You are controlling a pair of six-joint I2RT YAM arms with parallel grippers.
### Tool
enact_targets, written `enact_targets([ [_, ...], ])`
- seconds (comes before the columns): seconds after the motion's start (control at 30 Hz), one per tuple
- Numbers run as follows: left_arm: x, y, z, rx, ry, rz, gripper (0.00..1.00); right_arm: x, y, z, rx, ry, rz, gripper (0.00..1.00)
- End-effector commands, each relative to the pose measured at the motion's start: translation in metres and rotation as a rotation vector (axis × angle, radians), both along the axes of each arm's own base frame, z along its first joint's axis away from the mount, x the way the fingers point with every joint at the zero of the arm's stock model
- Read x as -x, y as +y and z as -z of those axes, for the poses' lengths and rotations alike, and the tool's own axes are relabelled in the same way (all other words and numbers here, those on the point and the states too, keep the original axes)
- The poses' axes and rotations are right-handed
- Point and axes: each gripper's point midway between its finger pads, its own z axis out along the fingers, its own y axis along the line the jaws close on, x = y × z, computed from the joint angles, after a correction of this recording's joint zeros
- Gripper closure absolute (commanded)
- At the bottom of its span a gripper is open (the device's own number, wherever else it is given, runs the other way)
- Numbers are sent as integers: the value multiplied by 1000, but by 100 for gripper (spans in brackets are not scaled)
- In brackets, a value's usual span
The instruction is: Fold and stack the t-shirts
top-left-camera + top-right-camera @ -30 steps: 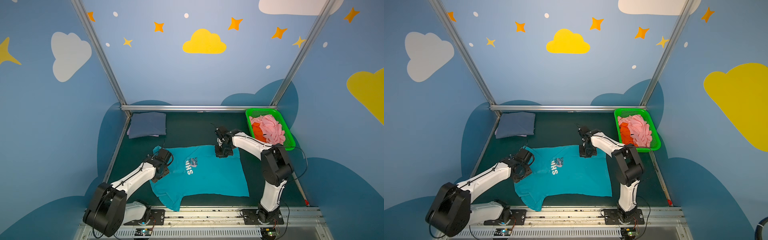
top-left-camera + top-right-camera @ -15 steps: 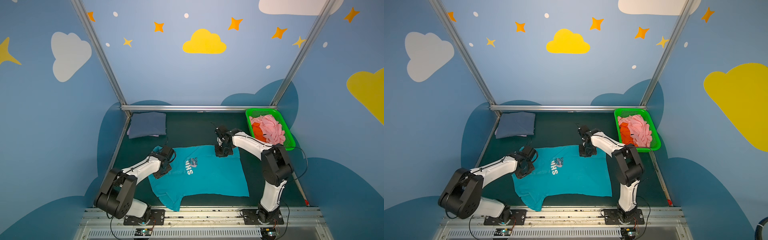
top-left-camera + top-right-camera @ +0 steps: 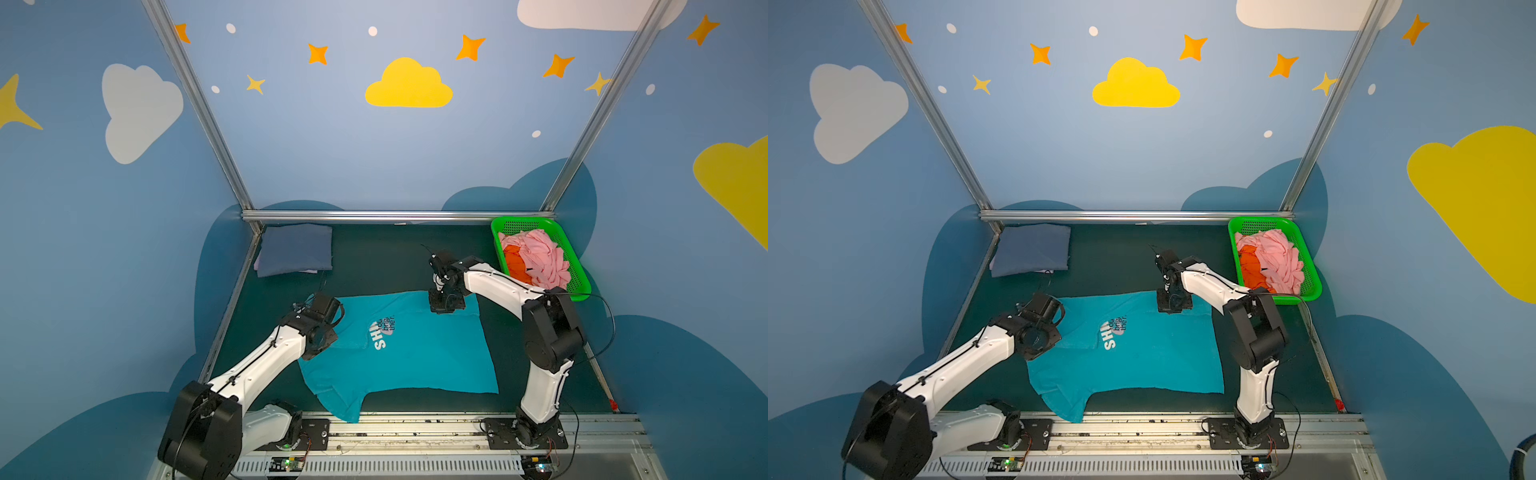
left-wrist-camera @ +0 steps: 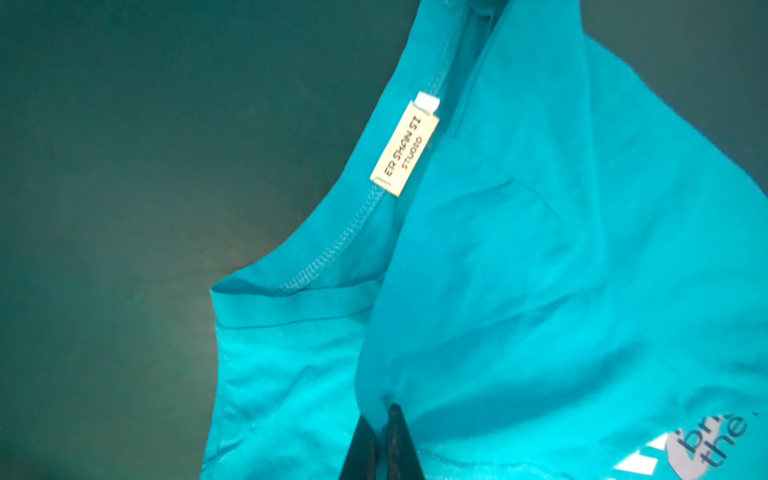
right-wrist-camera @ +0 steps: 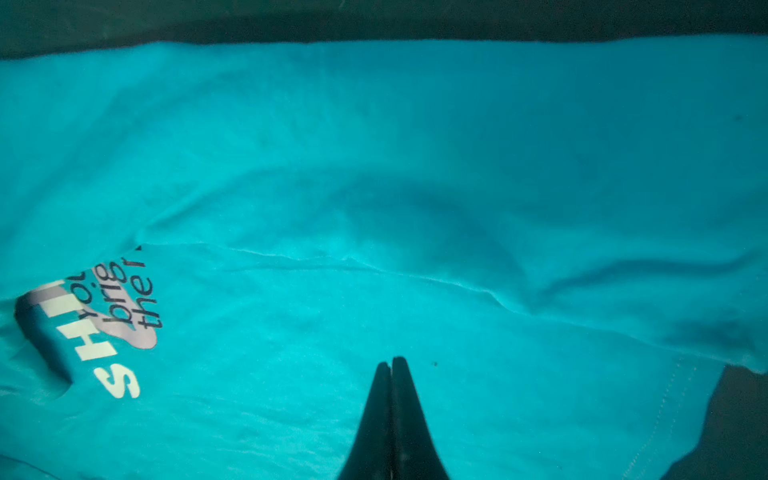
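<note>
On the mat, centre: teal tee spread out, not yet folded.
Far-left corner: slate-blue tee folded (one done).
Green basket: pink tee, orange tee waiting.
Lie: collar left, hem right; long axis crosswise.
Left gripper: clamped on teal cloth beside the collar.
Right gripper: jaws together at the far edge; whether it pinches cloth, I cannot tell.

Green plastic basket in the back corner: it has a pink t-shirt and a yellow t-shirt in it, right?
Not quite. The green perforated plastic basket in the back corner holds a crumpled pink t-shirt and an orange t-shirt, not a yellow one. You can see this in both top views.
</note>
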Motion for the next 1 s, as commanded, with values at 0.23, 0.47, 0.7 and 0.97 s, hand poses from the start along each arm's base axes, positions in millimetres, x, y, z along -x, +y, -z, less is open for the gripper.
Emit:
enact_targets([
  [0.23, 25, -6, 30, 73, 86, -34, 52, 0, 3, -1, 5, 2, -15, 100],
  [0.47, -9, 22, -28, -76, -54, -56, 39, -11, 4, -12, 16, -32, -27, 100],
  [0.7, -81, 16, -46, -12, -116, -65, 47, -38, 19, -29, -45, -63, -12, 100],
  [0.97, -132, -8, -6, 16, -10, -11, 57, -52, 27, -10, -53, -15, 4, 100],
])
